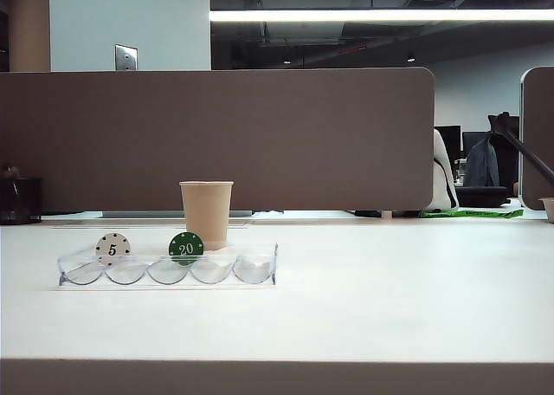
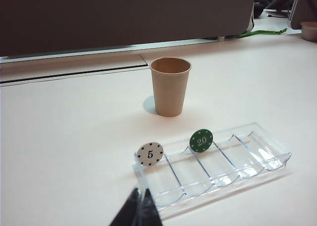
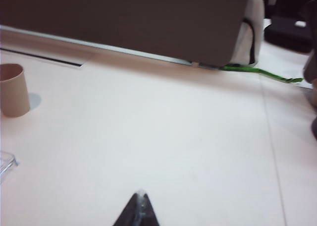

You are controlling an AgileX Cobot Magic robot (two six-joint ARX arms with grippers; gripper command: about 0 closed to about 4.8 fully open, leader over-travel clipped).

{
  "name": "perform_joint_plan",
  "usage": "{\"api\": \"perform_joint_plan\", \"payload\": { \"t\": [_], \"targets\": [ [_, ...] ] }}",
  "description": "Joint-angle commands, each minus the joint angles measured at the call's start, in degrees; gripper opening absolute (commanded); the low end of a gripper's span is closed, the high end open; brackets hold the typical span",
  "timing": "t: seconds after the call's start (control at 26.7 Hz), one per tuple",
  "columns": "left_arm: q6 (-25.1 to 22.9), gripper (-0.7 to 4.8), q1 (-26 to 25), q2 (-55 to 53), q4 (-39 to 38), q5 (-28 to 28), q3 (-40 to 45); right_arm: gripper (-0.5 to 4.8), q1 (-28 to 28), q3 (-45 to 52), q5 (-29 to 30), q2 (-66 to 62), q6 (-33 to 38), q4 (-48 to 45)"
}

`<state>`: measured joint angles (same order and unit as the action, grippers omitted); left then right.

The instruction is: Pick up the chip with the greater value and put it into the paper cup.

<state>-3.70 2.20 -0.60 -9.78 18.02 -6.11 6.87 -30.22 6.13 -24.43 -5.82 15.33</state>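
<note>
The green chip marked 20 (image 2: pixel 201 140) stands on edge in the clear chip tray (image 2: pixel 257 154), in the second slot from the end that holds the white chip marked 5 (image 2: pixel 150 154). The paper cup (image 2: pixel 170 85) stands upright on the surface (image 1: pixel 389 291) just behind the tray, empty as far as the left wrist view shows.

The left gripper (image 2: pixel 138 208) hovers short of the tray with its fingers together. The right gripper (image 3: pixel 140 208) hangs over bare surface, well apart from cup and tray, fingers also together. Neither holds anything.

Hazards from this state:
- Wrong selection. The two chips stand near each other; a misaligned approach takes the 5.
- Closed approach. Fingers that do not part before descent push the chip flat or tip it out of its slot.
- Tray shift. The light tray probably slides if struck on its wall.
- Cup upset. The cup is light and close behind the tray; a low carry path likely knocks it over.
</note>
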Motion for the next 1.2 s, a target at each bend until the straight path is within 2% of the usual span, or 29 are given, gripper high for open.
{"api": "perform_joint_plan", "payload": {
  "t": [0.04,0.15,0.22,0.3,0.52,0.86,1.12,1.2],
  "targets": [
    [-0.42,-0.05,0.04,-0.07,-0.11,0.59,-1.11,-0.06,2.19,-6.29,0.42,-8.33,-1.29,0.96],
    [-0.85,-0.05,0.04,-0.68,-0.22,1.36,-1.86,-0.06,5.46,-11.93,0.37,-16.55,-3.87,2.01],
    [-2.43,-0.05,0.07,-2.86,-0.48,2.89,-2.99,-0.06,10.75,-18.97,-0.02,-26.4,-5.16,3.19],
    [-2.97,-0.05,0.07,-4.39,-0.98,3.65,-3.8,-0.06,13.81,-23.02,-0.09,-32.2,-5.18,3.17],
    [-5.95,-0.05,0.07,-10.93,-1.33,4.13,-7.17,-0.06,19.28,-32.83,-0.09,-45.33,-6.47,3.19],
    [-6.99,-0.05,0.04,-18.38,0.11,5.92,-10.14,-0.06,24.63,-44.63,0.11,-59.84,-6.58,2.19],
    [-6.8,-0.05,0.04,-18.97,0.17,6.43,-10.14,-0.06,26.43,-50.31,3.15,-69.42,-6.95,-3.48],
    [-6.8,-0.05,0.04,-18.97,0.2,6.27,-10.14,-0.06,26.49,-54.12,6.78,-74.84,-6.97,-3.19]
  ]
}}
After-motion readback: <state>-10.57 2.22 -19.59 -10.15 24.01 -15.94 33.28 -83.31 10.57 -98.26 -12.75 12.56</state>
